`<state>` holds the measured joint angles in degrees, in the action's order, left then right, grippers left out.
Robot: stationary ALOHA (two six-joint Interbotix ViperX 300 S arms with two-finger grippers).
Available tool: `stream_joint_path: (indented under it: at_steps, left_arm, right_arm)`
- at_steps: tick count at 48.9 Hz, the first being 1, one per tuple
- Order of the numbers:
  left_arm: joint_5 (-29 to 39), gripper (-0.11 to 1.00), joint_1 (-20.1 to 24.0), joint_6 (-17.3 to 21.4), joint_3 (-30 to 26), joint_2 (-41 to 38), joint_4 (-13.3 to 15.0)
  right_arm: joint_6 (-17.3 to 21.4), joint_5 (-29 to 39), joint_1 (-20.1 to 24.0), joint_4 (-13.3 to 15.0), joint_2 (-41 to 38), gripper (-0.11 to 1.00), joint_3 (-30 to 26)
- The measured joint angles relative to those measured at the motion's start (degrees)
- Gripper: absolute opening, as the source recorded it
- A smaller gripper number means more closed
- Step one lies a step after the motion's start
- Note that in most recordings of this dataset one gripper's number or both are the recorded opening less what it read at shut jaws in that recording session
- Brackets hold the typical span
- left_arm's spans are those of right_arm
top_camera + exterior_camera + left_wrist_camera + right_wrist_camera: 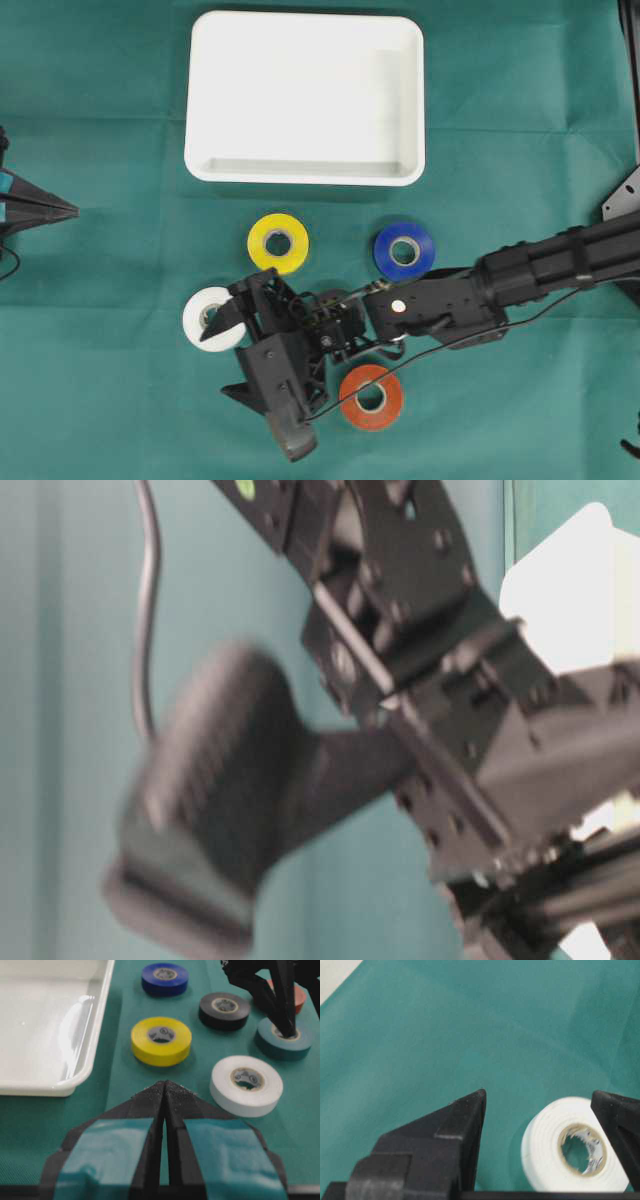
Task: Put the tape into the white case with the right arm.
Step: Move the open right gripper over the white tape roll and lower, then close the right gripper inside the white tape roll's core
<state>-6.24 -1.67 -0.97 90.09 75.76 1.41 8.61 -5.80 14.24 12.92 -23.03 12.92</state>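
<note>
Below the white case (305,97), which sits empty at the upper middle of the overhead view, we see glossy tape rolls scattered on the green cloth (100,400): yellow (278,242), blue (404,250), orange (371,397) and white (208,319). Our right gripper (228,360), matte black and pointed, stands wide at lower centre, one finger overlapping the white roll and crowding the black (224,1010) and teal (285,1040) rolls. Our left gripper (165,1091), teal-banded, rests pinched together at the left edge.
</note>
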Motion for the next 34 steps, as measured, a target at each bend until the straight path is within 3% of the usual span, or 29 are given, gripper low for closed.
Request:
stream_joint_path:
  at_steps: [17, 34]
  left_arm:
    - [0.62, 0.0, -0.09, 0.0, 0.09, 0.88, 0.09]
    - [0.62, 0.0, -0.18, -0.09, 0.09, 0.88, 0.09]
  right_arm:
    - [0.18, 5.36, -0.26, 0.0, -3.43, 0.67, -4.57]
    - [2.02, 7.12, -0.79, 0.0, -6.68, 0.66, -5.19]
